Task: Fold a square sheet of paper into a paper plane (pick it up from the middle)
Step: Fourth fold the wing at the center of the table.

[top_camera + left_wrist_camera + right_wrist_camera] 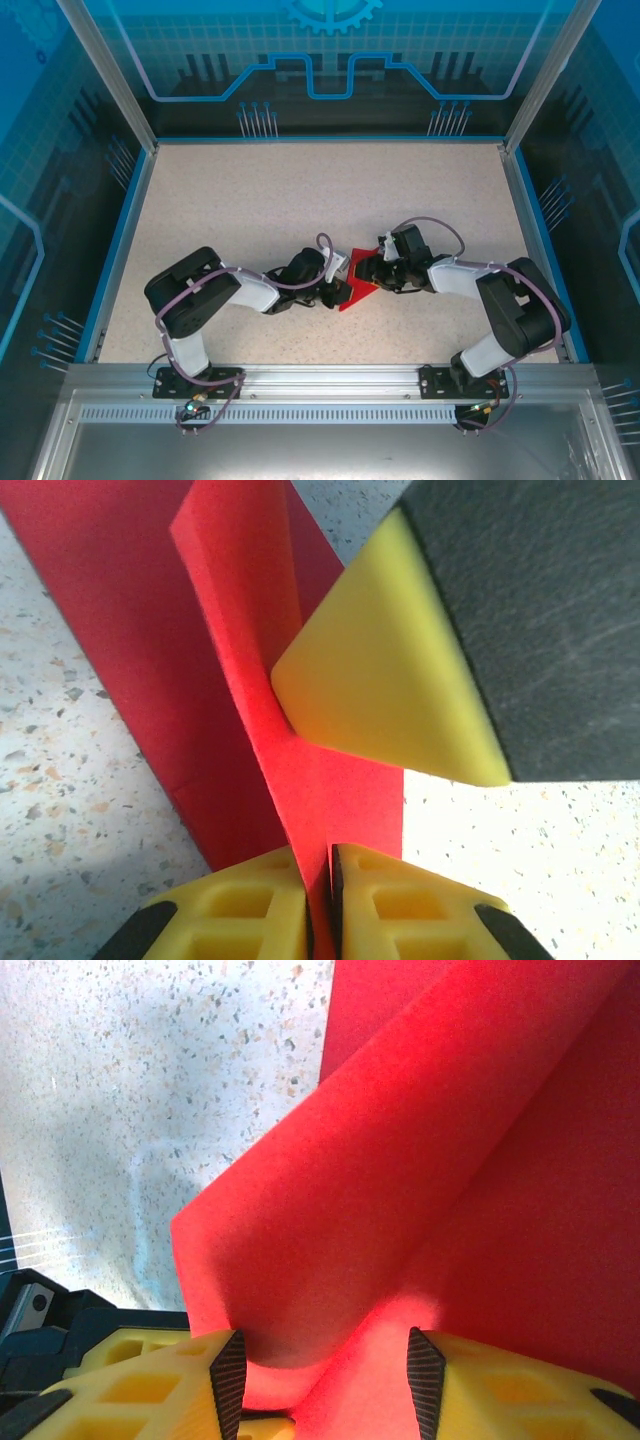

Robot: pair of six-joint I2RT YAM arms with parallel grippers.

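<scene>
On the speckled tabletop point(300, 200) the two arms lean inward from the near edge and meet a little right of the middle; the left arm point(210, 292) and the right arm point(505, 300) face each other nose to nose, which looks like the posture for working one small thing from both sides. Between them lies the square sheet of paper point(356, 291), bright red and already creased; part of it rests flat on the tabletop while a flap stands up along a fold, so the plane is judged only partly made. The left pincer point(320, 890) is slightly open around the upright fold, its yellow fingers a little apart with the red layer loose between them. The right pincer point(325, 1375) is released; its jaws stand apart around a loose curl of the flap without squeezing it, and one of its fingers point(385, 680) leans against the raised paper from the side, apparently to steady or push the flap over.
</scene>
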